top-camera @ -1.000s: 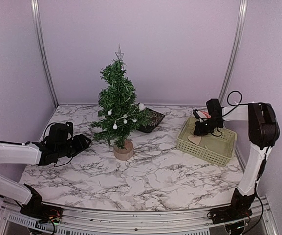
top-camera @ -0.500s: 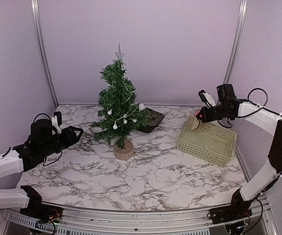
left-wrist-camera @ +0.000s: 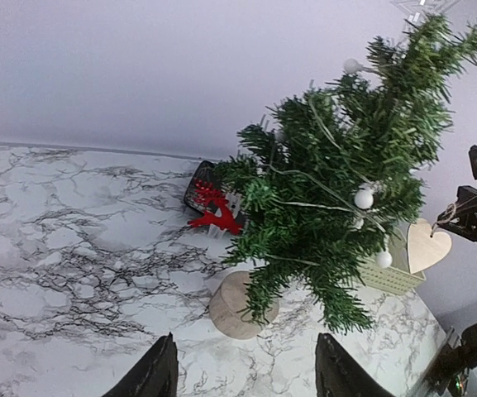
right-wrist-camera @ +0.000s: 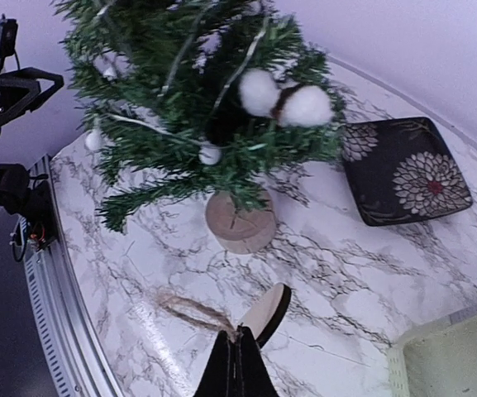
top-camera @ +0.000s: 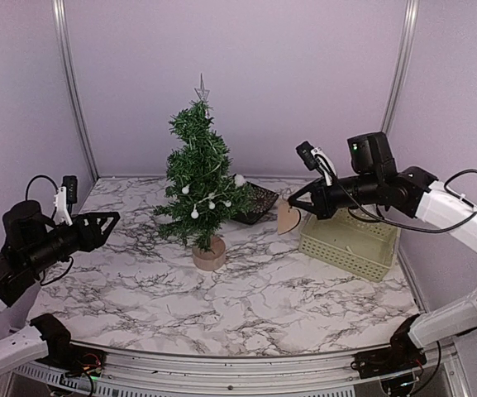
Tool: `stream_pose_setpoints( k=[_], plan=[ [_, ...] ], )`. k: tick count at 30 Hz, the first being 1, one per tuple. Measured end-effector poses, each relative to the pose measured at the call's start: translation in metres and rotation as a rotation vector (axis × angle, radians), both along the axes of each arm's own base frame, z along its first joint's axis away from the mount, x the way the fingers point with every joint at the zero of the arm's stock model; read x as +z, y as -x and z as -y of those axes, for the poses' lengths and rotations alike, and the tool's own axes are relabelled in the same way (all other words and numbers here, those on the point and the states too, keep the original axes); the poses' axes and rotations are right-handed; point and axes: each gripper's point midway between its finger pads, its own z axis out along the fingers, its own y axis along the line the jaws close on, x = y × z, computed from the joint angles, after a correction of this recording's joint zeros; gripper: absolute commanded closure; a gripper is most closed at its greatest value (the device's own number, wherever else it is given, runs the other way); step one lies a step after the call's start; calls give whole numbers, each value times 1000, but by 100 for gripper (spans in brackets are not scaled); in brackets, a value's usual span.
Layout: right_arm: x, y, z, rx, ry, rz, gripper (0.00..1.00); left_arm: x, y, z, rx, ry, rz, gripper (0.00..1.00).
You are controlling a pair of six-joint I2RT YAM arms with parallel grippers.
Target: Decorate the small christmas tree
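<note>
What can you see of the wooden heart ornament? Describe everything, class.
The wooden heart is a flat, pale cutout, plywood by its look, with a twine loop. It hangs point down in mid-air from the shut right gripper, which pinches its top, between the small christmas tree and the green basket.

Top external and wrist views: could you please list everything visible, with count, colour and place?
small christmas tree: one, dark green, light-wood base, left of the table's centre
star: one, silver, treetop
balls: several, white, on the branches
wooden heart: one, pale wood, hanging on twine between tree and basket
dish: one, black with flower pattern, behind the tree, to its right
red ornament: one, red, on the tree's back side
basket: one, light green, table's right side
table: one, white marble, dark veins
left gripper: one, black, open, left of the tree
right gripper: one, black, shut on the heart's twine
</note>
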Motion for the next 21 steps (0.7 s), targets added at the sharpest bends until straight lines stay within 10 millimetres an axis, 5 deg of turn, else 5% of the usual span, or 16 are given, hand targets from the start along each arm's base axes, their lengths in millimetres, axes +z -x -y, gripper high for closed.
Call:
stream_pose_setpoints(
  k=[5,10,14,21],
  plan=[
    [2,56,-47,164,-24,-18,100,6,22,19,-148,-31,49,45],
    [-28,92,-92,275,33,-60,100,-3,46,50,-321,-96,61,45],
    [-58,107,-119,326,77,-96,100,-12,59,70,-411,-147,69,45],
    [-81,111,-148,353,78,-110,100,-25,74,111,-527,-179,99,43]
  ],
)
